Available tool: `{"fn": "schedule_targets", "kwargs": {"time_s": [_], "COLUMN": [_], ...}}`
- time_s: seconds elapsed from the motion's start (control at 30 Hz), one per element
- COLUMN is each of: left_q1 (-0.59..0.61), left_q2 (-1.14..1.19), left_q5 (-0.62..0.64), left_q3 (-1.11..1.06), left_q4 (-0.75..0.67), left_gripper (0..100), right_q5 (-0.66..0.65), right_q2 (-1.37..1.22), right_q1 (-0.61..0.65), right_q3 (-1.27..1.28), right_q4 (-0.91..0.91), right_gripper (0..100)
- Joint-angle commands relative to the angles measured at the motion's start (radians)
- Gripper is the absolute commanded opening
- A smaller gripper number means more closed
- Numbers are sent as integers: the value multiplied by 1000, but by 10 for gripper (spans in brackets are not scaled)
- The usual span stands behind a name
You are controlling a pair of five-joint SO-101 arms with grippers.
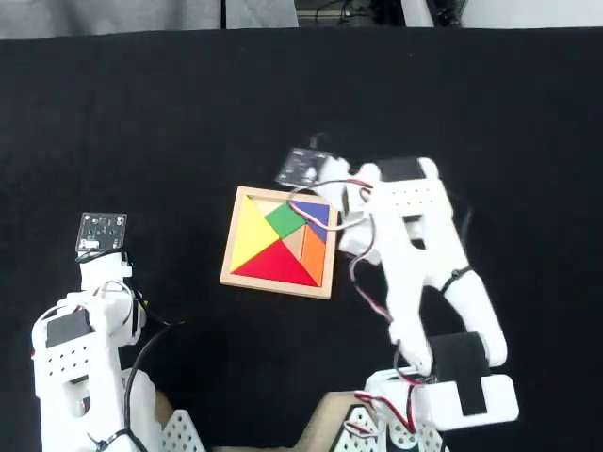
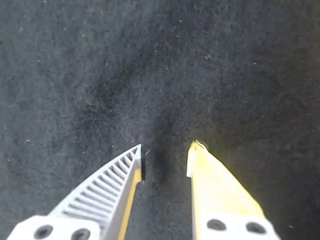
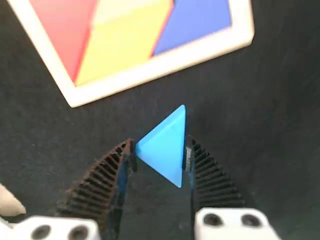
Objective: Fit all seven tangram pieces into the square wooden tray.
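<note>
While the right gripper [image 3: 160,148] pinches the light-blue triangle [image 3: 165,145] between narrow jaws, the piece is just outside the rim of the wooden tray [image 3: 150,67].
Placing this triangle looks like the step in hand: it likely needs carrying over the rim, turning to match the pale bare slot [image 1: 295,247], then lowering flat. The left gripper [image 2: 167,148] hangs over black cloth [image 2: 150,60], jaws parted, holding nothing.

Black cloth [image 1: 141,104] spreads below a pale wall [image 1: 94,14].
</note>
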State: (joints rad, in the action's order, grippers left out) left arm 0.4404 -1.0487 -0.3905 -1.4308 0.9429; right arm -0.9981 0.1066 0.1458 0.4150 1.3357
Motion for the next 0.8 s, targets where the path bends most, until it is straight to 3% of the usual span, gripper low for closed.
{"fn": "schedule_targets", "kwargs": {"time_s": [0.0,0.3,0.43,0.77], "left_q1": [5,5,5,7], "left_q2": [-9,-9,-9,-9], "left_q5": [6,6,5,5], "left_q3": [5,5,5,4], "left_q4": [-15,-15,-15,-15], "left_gripper": [159,159,159,159], "right_q5": [9,121,175,152], "right_q2": [50,-206,-420,-848], "right_q1": [104,288,318,336], "right_q3": [-117,-409,-654,-1171], "right_q4": [32,26,43,250], "right_gripper": [130,133,134,134]}}
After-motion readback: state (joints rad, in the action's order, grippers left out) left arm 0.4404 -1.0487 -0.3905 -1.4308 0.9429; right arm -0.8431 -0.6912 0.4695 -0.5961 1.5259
